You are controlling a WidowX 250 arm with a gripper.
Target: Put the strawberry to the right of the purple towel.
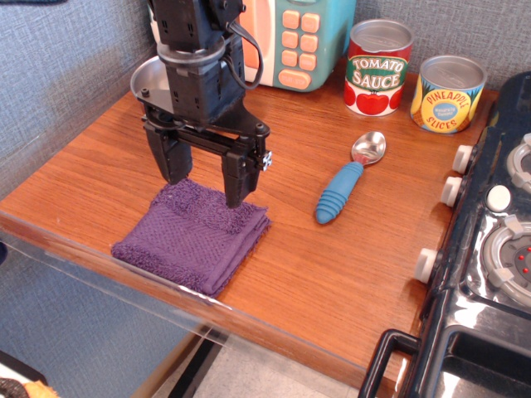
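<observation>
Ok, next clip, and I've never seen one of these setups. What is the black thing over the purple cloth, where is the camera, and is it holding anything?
The black thing is a robot arm ending in a gripper, a two-fingered claw. There is one picture, taken from a fixed camera in front of the wooden counter, looking down at an angle. The fingers are spread apart just above the far edge of the purple towel, with nothing visible between them. Also on the counter: a blue-handled spoon, a tomato sauce can, a pineapple slices can, a toy microwave and a metal bowl behind the arm. A toy stove sits at right. No strawberry is visible.
</observation>
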